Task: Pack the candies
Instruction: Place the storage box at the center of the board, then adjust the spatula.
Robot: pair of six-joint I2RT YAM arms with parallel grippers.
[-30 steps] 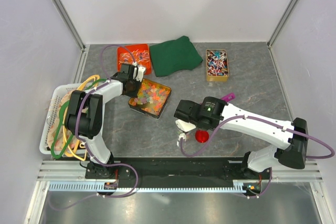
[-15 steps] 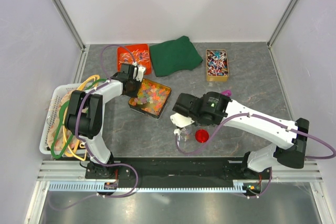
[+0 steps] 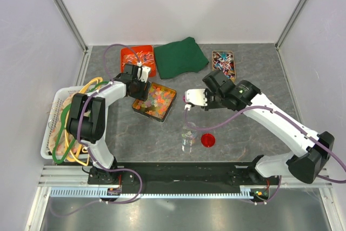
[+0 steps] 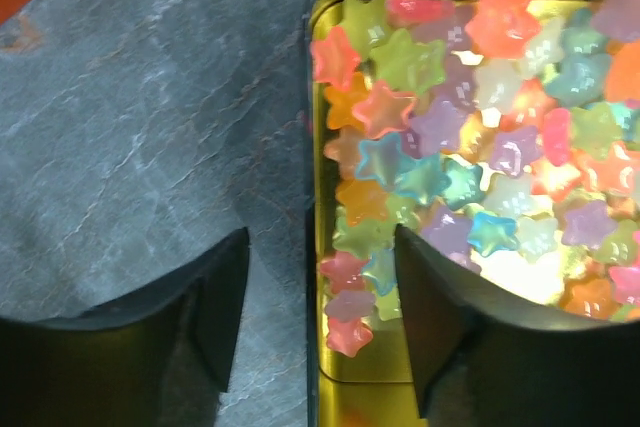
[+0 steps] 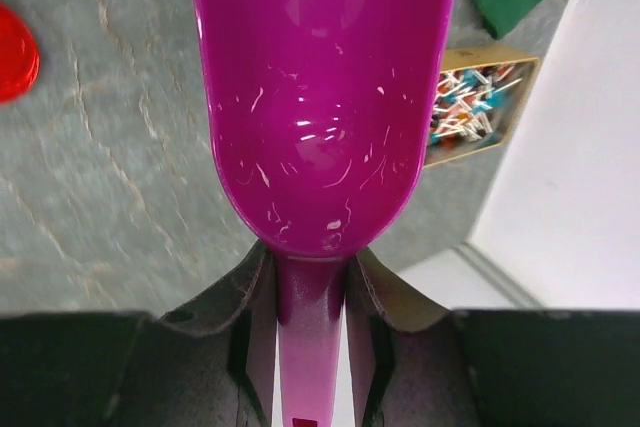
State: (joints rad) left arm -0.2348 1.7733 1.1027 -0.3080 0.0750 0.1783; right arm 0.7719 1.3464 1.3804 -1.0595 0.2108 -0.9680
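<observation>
The candies are small star-shaped gummy pieces in mixed colours, heaped in a gold tin. In the top view the candies lie left of centre. My left gripper is open and straddles the tin's left rim, one finger over the table and the other over the candies. From above, the left gripper sits at the tin's back-left corner. My right gripper is shut on the handle of a magenta scoop, which shows no candy. The right gripper hangs right of the tin.
A small clear jar and a red lid stand near the front middle. At the back are an orange tray, a green cloth and a box of wrapped sweets. A white basket of cables stands at the left.
My left gripper has opened at the tin's edge. My right arm has swung with the scoop from over the jar slightly toward the back, uncovering the jar.
</observation>
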